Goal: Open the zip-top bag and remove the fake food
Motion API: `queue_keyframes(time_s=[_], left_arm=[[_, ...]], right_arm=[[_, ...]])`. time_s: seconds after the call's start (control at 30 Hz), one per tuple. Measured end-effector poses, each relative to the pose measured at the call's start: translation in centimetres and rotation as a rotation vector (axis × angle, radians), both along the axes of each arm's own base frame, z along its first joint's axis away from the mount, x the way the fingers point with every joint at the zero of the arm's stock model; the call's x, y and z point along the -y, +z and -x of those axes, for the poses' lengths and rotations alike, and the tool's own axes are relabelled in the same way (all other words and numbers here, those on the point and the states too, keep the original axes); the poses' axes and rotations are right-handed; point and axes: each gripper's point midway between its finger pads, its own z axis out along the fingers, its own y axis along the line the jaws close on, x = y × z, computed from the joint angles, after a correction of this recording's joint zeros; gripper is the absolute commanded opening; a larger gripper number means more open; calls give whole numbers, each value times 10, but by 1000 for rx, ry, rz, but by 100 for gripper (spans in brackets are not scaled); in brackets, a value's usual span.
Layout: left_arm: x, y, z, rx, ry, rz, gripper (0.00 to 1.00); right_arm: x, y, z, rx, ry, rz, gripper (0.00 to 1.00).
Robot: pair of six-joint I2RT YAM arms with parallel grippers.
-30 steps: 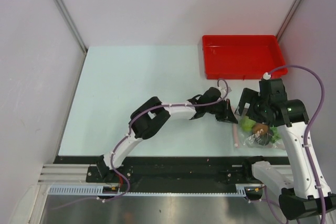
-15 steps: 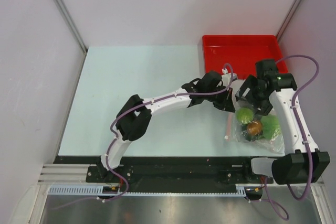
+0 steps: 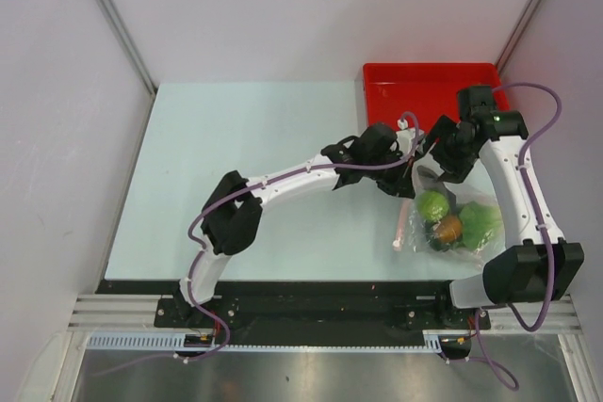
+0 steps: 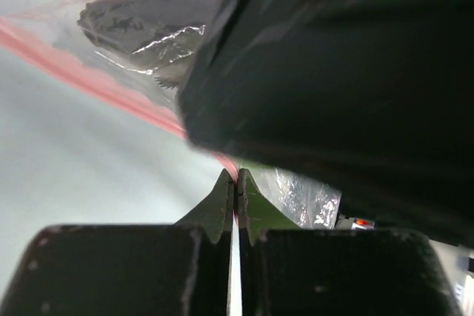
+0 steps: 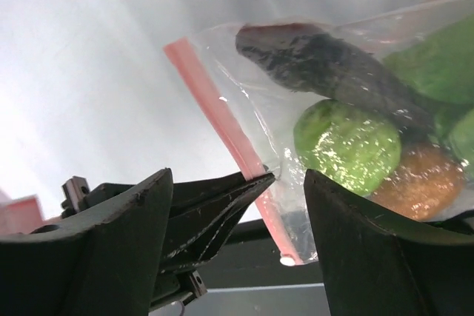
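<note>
Zip-top bag (image 3: 454, 221): pink strip (image 5: 222, 120) pinched in closed left gripper (image 4: 235, 183); right gripper (image 5: 237, 175) wide open, strip between its jaws, ungripped.

The zip-top bag (image 3: 452, 225) has been drawn toward 11 o'clock, nearer the red tray (image 3: 377, 110). Its pink zip strip (image 3: 402, 229), formerly laid along the 12-to-6 line, is now slanted from 1 to 7 o'clock. The left gripper (image 3: 406, 184) and the right gripper (image 3: 433, 152) have both been carried toward 12 o'clock. The left arm (image 3: 292, 176) has been stretched out, its elbow (image 3: 231, 218) shifted toward 9 o'clock. The right arm (image 3: 523, 200) has been moved toward 12 o'clock. The light green fruit (image 3: 434, 205), orange-brown fruit (image 3: 449, 229) and leafy green piece (image 3: 480, 221), earlier partly covered by that arm, are thereby uncovered.
</note>
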Motion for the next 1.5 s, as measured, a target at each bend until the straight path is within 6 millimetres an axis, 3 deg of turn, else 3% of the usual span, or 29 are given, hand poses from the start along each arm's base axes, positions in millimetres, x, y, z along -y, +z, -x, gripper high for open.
queue_keyframes(time_s=[0.27, 0.53, 0.73, 0.93, 1.03, 1.3, 1.43, 1.5], left_arm=[[-12, 3, -7, 18, 32, -38, 0], [-28, -12, -11, -5, 64, -117, 0], [-13, 2, 5, 36, -3, -63, 0], [-9, 5, 10, 53, -20, -50, 0], [-10, 6, 9, 63, -24, -50, 0], [-7, 27, 8, 82, -25, -38, 5], [-10, 31, 4, 72, -11, -41, 21], [-12, 32, 1, 60, 4, -41, 37]], right_arm=[[-20, -8, -12, 30, 72, -96, 70], [-31, -36, -17, 1, 103, -152, 68], [-37, -67, -21, -60, 122, -158, 66], [-42, -70, -17, -67, 137, -204, 62], [-44, -69, -19, -56, 152, -213, 54], [-56, -66, -13, -26, 172, -275, 0], [-54, -64, -16, -23, 127, -306, 0], [-51, -64, -20, -17, 95, -315, 0]])
